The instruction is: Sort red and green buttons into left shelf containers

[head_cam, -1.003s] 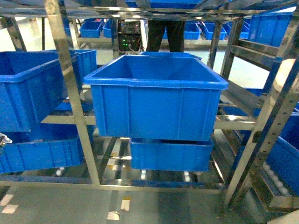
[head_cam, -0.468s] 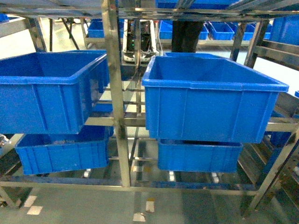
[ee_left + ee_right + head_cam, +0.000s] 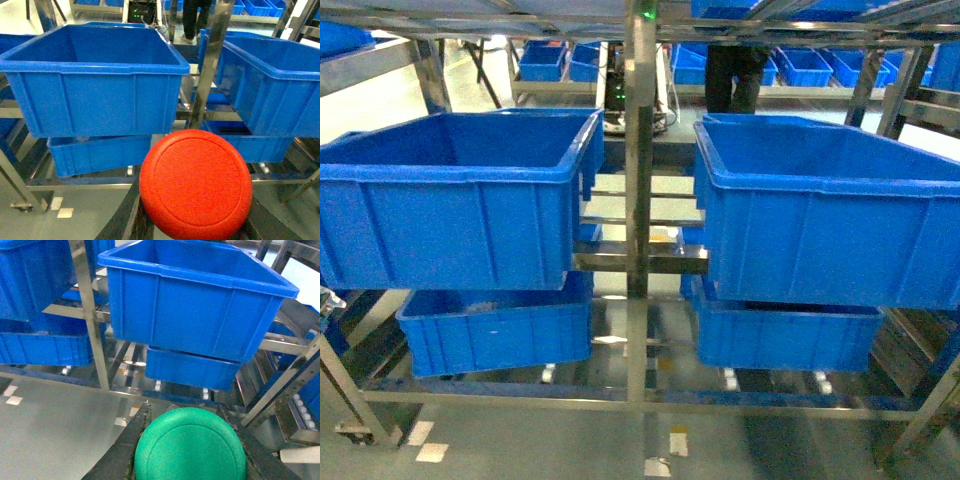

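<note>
The red button (image 3: 196, 184) fills the lower middle of the left wrist view, its round cap facing the camera. My left gripper (image 3: 196, 202) is shut on it, with dark fingers (image 3: 124, 220) on both sides. The green button (image 3: 190, 446) sits the same way in my right gripper (image 3: 184, 414), which is shut on it. Neither gripper shows in the head view. Deep blue containers stand on the rack ahead: an upper left one (image 3: 450, 205), an upper right one (image 3: 830, 225), and lower ones (image 3: 495, 330) beneath. The upper left container (image 3: 95, 75) is in front of the left wrist camera.
A steel upright post (image 3: 640, 200) splits the rack between the two container columns. Slanted steel frame legs (image 3: 345, 385) stand at the left and right. A person's dark legs (image 3: 738, 75) stand behind the rack. More blue bins (image 3: 800, 65) line the back.
The head view has swung left: the post and the big bin slid rightward in the picture, and the left column of bins came fully into view.
</note>
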`<state>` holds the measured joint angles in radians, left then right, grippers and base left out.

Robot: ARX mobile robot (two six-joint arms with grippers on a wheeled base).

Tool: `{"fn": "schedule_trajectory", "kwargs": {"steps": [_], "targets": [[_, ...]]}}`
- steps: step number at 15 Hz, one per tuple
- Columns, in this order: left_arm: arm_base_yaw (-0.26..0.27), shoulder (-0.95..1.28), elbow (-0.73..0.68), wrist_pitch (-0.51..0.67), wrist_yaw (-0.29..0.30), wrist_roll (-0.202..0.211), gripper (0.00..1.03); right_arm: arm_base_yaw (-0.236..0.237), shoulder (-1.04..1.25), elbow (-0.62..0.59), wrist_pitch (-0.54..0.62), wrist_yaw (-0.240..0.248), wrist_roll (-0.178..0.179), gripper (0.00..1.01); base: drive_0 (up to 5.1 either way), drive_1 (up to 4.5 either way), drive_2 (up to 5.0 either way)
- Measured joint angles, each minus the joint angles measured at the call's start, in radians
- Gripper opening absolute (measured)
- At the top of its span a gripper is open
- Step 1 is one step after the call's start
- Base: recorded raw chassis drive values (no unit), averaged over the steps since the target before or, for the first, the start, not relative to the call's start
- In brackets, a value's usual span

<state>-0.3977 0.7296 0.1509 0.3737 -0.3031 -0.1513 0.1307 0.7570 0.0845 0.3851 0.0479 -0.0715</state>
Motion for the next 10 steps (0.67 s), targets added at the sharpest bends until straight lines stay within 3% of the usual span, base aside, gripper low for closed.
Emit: {"fn": "schedule_trajectory", "kwargs": {"steps": [3, 5, 10], "targets": [[0.0, -0.001, 0.0, 0.001, 0.0, 0.0, 0.26, 0.0, 0.0, 0.0, -0.002, 0.0, 0.0, 0.33, -4.4, 2.25, 2.2], [0.002, -0.002, 0.0, 0.003, -0.002, -0.002, 0.26, 0.0, 0.0, 0.0, -0.001, -0.006, 0.0, 0.33, 0.0, 0.0, 0.0], [-0.001, -0.002, -0.002, 0.0, 0.0, -0.002, 0.26, 0.0, -0.005, 0.0, 0.0, -0.006, 0.0, 0.32, -0.2, 4.13, -4.4]]}}
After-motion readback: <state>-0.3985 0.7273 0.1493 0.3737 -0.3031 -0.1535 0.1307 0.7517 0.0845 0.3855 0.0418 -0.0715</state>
